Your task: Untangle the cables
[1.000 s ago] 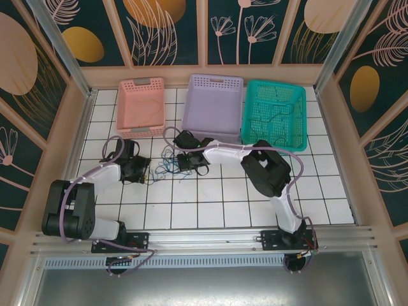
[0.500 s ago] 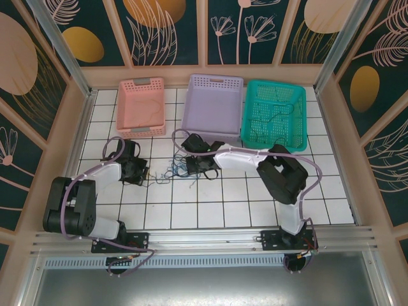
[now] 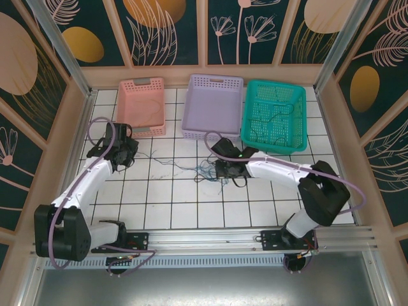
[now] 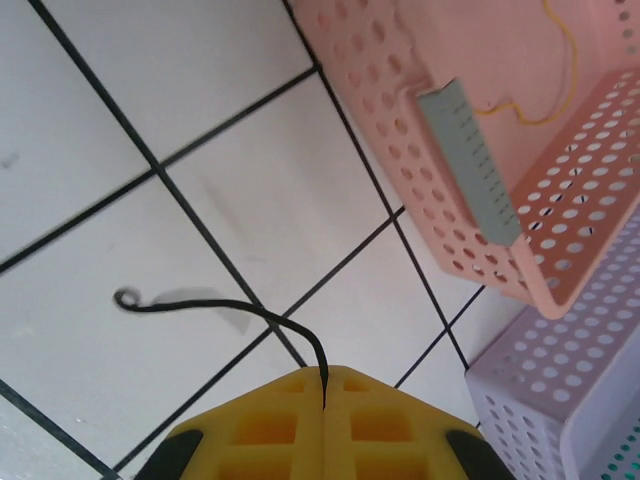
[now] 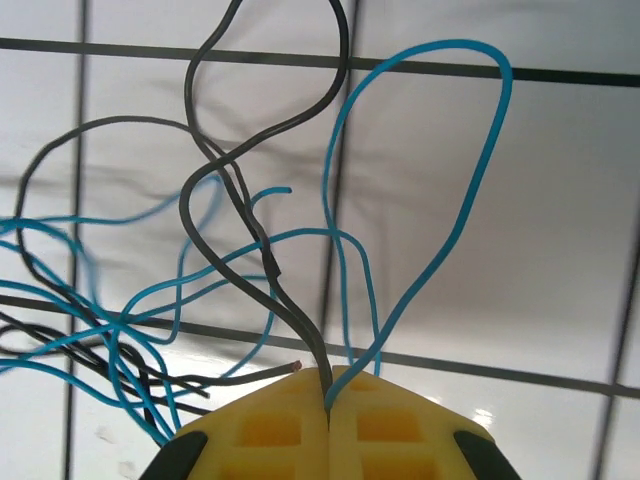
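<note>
- Thin, floppy blue and black cables (image 3: 208, 169) form a loose tangle near the middle of the white tiled table (image 3: 191, 207), their loops crossing.
- One thin black strand (image 4: 215, 303) stretches from the tangle toward the table's left edge. It is pinched in the left claw (image 4: 325, 372), and its free end curls into a small hook.
- Black and light-blue loops (image 5: 450, 44) fan out from the right claw (image 5: 328, 382), which pinches them.

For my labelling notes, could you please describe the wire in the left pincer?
Find the pink basket, leftmost of three. Just in front of it the left pincer is shut on one thin black wire: a lone strand with a curled free end, unlike the blue-and-black tangle at the right pincer.
</note>
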Tool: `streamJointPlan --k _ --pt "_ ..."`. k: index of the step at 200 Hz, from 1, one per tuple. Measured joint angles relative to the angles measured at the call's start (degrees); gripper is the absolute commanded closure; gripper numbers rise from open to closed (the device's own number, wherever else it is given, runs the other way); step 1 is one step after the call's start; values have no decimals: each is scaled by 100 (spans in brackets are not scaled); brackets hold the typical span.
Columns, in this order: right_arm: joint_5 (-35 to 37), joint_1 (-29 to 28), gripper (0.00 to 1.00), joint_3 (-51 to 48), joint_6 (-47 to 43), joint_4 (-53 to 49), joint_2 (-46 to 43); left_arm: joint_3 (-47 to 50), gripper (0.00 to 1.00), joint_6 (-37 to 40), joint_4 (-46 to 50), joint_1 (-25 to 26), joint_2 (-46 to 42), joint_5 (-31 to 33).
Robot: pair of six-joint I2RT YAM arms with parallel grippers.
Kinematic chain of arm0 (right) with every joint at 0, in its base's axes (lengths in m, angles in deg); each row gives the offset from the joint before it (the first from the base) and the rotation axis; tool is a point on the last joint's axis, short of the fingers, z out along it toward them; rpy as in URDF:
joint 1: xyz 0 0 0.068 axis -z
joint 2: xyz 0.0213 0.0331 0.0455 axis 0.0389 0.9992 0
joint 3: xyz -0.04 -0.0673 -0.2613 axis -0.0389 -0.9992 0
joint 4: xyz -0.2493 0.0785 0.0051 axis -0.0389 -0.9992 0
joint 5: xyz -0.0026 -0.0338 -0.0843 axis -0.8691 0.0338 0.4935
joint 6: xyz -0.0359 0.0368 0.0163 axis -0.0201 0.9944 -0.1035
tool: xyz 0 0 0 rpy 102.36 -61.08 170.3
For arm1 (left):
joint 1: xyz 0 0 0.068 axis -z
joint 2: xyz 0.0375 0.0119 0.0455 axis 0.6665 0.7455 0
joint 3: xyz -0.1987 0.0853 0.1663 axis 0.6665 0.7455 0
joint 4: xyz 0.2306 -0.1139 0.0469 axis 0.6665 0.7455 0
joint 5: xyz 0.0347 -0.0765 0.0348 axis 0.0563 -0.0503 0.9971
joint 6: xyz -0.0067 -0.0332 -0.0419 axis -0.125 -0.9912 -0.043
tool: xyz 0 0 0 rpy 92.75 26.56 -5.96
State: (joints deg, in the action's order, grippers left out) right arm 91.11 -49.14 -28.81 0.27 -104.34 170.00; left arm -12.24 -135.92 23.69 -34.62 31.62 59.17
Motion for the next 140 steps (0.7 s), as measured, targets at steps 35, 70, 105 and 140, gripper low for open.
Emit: streamJointPlan --k 35,70,105,140 --pt "17 146 100 -221 -2 -131 -306 -466 100 457 380 13 -2 236" --pt "11 144 100 -245 2 -61 -549 -1152 100 901 822 96 -2 509" --pt "-13 153 100 -339 70 186 -822 -1626 100 1268 1255 157 26 894" --pt "-173 400 96 -586 122 345 -1182 -1738 100 1593 1314 195 129 697"
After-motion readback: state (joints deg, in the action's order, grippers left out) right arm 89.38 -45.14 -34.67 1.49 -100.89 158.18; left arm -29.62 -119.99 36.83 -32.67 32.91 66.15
